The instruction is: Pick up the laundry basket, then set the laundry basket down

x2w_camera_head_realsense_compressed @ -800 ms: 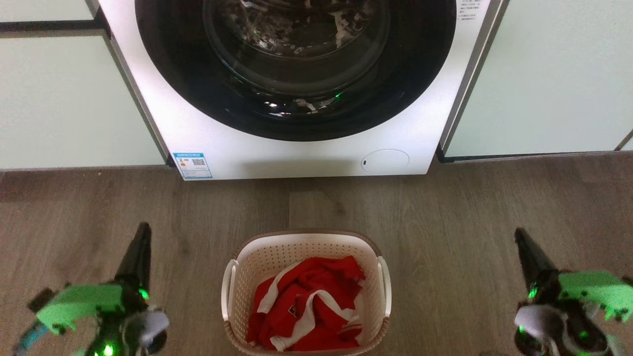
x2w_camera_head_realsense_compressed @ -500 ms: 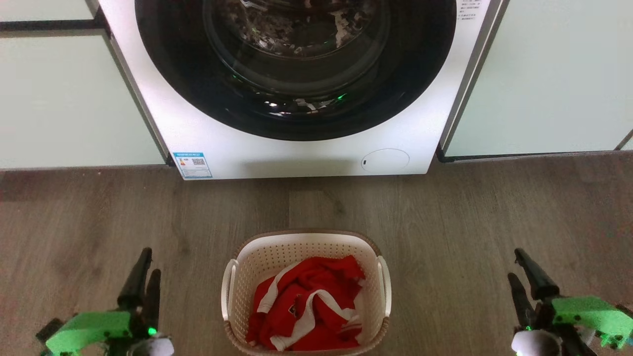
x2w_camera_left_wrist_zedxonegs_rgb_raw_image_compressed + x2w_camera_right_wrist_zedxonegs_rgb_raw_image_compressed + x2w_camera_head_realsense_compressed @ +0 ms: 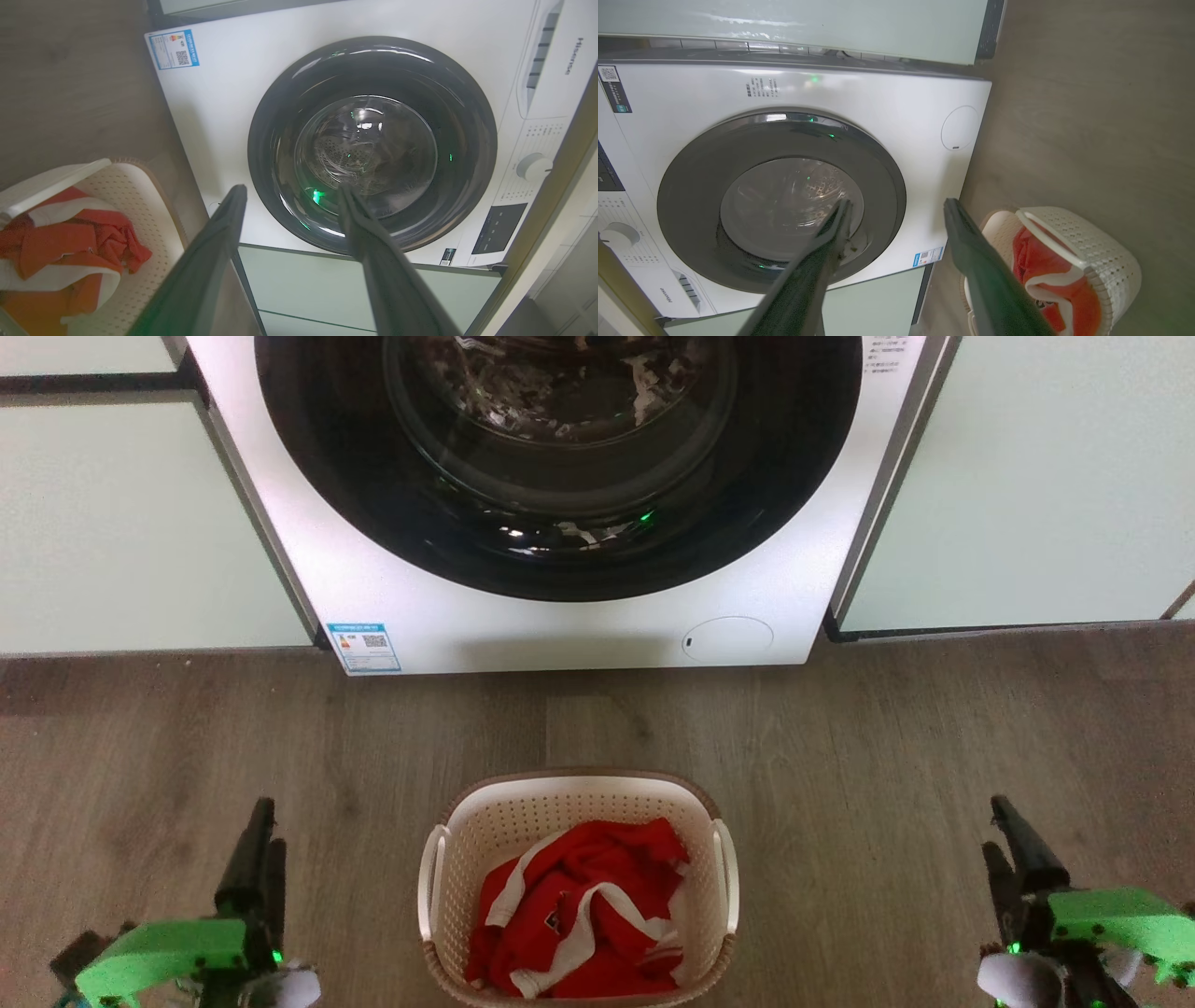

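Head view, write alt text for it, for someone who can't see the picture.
A cream laundry basket holding a red and white garment sits on a wood floor in front of a white washing machine with a round dark door. The robot's left hand and right hand are low on either side of the basket, both apart from it.

Perforated plastic laundry basket (image 3: pixel 523 814), wood-grain floor (image 3: pixel 840 756)
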`<state>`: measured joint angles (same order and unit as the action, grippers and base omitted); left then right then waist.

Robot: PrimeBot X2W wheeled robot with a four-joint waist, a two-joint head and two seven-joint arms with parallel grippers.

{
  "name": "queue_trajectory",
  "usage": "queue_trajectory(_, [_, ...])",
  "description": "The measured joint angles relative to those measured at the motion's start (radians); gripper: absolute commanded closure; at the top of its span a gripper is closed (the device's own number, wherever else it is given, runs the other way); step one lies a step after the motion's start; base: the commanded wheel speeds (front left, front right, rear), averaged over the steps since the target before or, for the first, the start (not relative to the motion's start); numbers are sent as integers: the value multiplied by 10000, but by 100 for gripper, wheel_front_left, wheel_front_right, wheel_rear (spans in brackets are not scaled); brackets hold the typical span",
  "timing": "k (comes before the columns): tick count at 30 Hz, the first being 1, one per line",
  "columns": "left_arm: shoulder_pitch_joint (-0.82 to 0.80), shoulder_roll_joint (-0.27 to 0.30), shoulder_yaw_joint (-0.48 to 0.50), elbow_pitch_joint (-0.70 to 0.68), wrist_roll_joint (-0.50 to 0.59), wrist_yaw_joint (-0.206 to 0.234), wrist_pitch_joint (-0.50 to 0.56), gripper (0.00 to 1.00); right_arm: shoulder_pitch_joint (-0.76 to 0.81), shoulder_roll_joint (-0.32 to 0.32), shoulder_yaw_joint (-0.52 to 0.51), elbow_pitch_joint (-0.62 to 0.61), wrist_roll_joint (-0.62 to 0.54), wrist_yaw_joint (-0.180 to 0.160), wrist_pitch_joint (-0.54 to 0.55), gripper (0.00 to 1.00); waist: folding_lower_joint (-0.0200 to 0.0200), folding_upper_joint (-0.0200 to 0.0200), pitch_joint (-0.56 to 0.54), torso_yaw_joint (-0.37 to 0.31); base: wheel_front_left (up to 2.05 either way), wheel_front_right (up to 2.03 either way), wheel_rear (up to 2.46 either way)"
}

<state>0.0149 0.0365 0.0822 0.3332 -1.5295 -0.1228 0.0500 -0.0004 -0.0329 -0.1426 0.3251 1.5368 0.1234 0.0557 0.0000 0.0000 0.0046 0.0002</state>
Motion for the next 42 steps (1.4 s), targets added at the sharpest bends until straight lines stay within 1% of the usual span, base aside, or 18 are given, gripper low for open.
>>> queue_trajectory(6, [-105, 0, 192, -314, 575, 0, -163, 0, -12, 0, -128, -238, -600, 0, -196, 0, 0, 0, 8, -6, 0, 0, 0])
queue_trajectory(14, [-211, -2, 282, -1014, 1802, 0, -364, 0, -239, 0, -236, -767, -1879, 0, -428, 0, 0, 0, 25, -7, 0, 0, 0])
queue_trajectory(20, [-303, -2, 247, -1607, 3033, 2, -577, 0, -371, -2, -259, -1045, -3030, 0, -591, 0, 0, 0, 41, 10, 0, 0, 0])
queue_trajectory(25, [-422, -2, 111, -2034, 3969, 117, -692, 0, -435, -2, -257, -1469, -3942, 0, -702, 0, 0, 0, 62, 26, 0, 0, 0])
queue_trajectory(27, [-422, 0, -2, -2199, 4353, 288, -777, 0, -474, -2, -238, -1601, -4341, 0, -800, 0, 0, 0, 72, 29, 0, 0, 0])
queue_trajectory(31, [-424, -2, -157, -2437, 5122, 449, -872, 0, -569, -2, -128, -1852, -5099, 0, -913, 0, 0, 0, 83, 34, 0, 0, 0])
queue_trajectory(35, [-426, 0, -433, -2621, 6025, 531, -965, 0, -567, -2, 2, -2025, -5952, 0, -1016, 0, 0, 0, 106, 50, 0, 0, 0])
queue_trajectory(36, [-426, 0, -433, -2621, 6025, 531, -965, 0, -567, -2, 2, -2025, -5952, 0, -1016, 0, 0, 0, 106, 50, 0, 0, 0])
queue_trajectory(38, [-426, 13, -562, -2660, 6468, 552, -1007, 0, -566, -4, 84, -2077, -6351, 0, -1076, 0, 0, 0, 114, 57, 0, 0, 0])
queue_trajectory(42, [-426, 173, -1043, -2708, 7265, 888, -1160, 0, -564, -4, 215, -2130, -7171, 0, -1195, 0, 0, 0, 120, 65, 0, 0, 0])
